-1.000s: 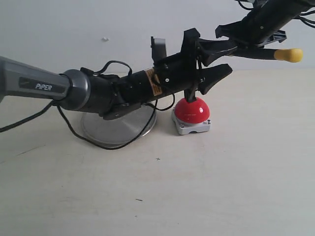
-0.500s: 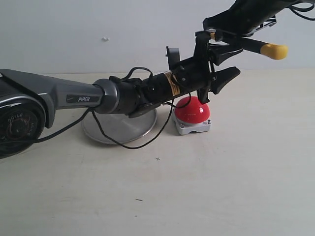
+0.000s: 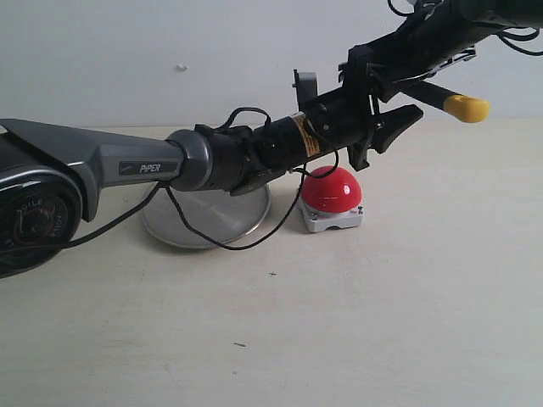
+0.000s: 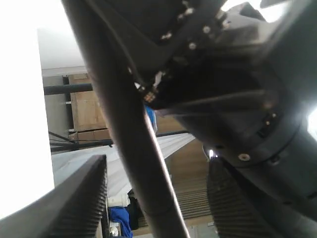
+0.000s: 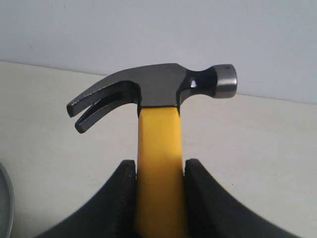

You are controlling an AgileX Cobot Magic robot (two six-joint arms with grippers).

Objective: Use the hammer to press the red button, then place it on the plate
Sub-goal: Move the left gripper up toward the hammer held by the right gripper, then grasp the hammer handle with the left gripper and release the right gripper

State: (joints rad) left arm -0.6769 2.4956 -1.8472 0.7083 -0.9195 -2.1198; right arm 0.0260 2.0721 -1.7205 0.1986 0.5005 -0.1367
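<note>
The hammer (image 5: 157, 87) shows its dark claw head and yellow handle in the right wrist view, with my right gripper (image 5: 159, 166) shut on the handle. In the exterior view the right gripper (image 3: 373, 72) holds it in the air above the red button (image 3: 332, 188). Only the hammer's yellow end (image 3: 467, 108) shows clearly there. My left gripper (image 3: 405, 95) reaches across and stands open around the handle. In the left wrist view a dark handle (image 4: 143, 173) runs between the spread fingers (image 4: 84, 198), with gaps on both sides. The silver plate (image 3: 204, 222) lies left of the button, partly behind the left arm.
The left arm (image 3: 153, 165) and its black cable (image 3: 229, 246) stretch over the plate. The plate's rim (image 5: 4, 198) shows at the edge of the right wrist view. A pale wall stands behind the tabletop (image 3: 339, 322).
The hammer has tilted, its yellow end dropping slightly. The left arm has stretched further right and upward, its open gripper staying around the handle.
</note>
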